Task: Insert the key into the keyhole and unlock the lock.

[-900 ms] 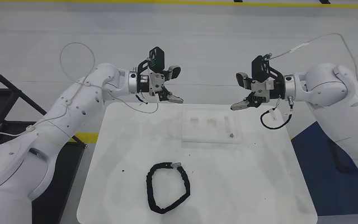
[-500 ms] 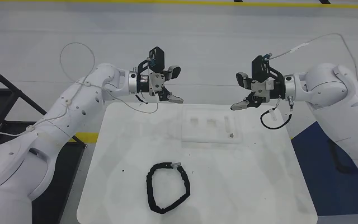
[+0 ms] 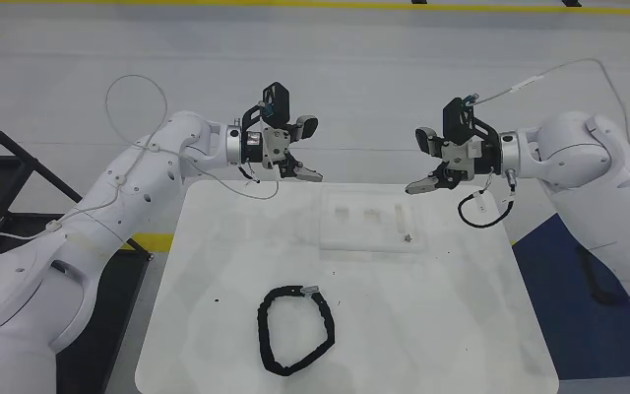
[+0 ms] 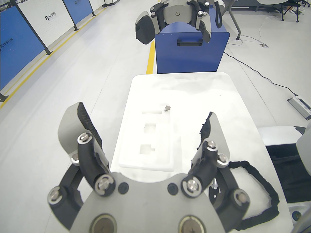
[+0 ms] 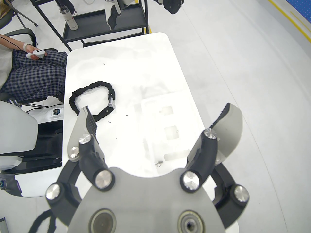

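A black chain lock (image 3: 295, 330) lies looped near the front of the white table (image 3: 443, 325); its metal cylinder end (image 5: 111, 101) shows in the right wrist view. The small key (image 3: 406, 237) rests on a white foam tray (image 3: 372, 219) at the back of the table, by the tray's right end. My left gripper (image 3: 309, 151) hovers open over the table's back left corner, nothing in it. My right gripper (image 3: 421, 163) hangs open and empty over the back right. In the wrist views: left gripper (image 4: 145, 112), key (image 4: 167, 108), lock (image 4: 262, 185); right gripper (image 5: 156, 107), key (image 5: 159, 163).
The tray (image 4: 170, 146) has three rectangular cut-outs. A blue cabinet (image 4: 189, 54) stands on the floor beyond the table's right end. A black shelf cart (image 5: 97, 25) stands beyond its left end.
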`<action>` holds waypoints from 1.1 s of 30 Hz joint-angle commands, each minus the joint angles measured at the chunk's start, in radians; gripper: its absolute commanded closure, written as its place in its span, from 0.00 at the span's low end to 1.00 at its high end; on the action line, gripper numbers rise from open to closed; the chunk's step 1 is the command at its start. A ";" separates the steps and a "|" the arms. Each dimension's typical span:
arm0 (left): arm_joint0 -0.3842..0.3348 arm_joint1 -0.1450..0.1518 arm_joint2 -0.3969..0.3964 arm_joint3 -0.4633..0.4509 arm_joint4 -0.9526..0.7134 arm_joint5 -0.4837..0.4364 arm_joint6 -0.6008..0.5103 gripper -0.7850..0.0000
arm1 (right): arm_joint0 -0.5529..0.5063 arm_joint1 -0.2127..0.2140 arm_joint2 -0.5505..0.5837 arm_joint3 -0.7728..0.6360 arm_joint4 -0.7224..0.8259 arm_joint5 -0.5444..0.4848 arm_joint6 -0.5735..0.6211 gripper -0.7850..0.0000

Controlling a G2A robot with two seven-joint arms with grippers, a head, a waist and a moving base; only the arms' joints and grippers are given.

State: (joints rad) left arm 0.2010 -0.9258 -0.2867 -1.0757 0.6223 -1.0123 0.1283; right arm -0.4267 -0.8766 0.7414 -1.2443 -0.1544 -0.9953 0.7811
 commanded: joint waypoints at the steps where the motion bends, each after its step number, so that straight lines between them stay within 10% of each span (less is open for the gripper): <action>1: 0.000 0.000 0.000 0.000 0.000 0.000 0.000 0.00 | -0.021 0.000 0.000 0.010 -0.009 0.006 -0.025 0.00; 21: 0.000 0.000 0.000 0.000 0.000 0.000 0.000 0.00 | -0.118 -0.062 -0.121 0.198 -0.051 0.098 -0.057 0.00; 33: 0.000 0.000 0.000 0.000 0.000 0.000 0.000 0.00 | -0.223 -0.045 -0.096 0.101 -0.224 0.499 -0.038 0.00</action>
State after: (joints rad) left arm 0.2010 -0.9258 -0.2867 -1.0757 0.6223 -1.0123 0.1283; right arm -0.6438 -0.9222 0.6429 -1.1377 -0.3782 -0.5356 0.7358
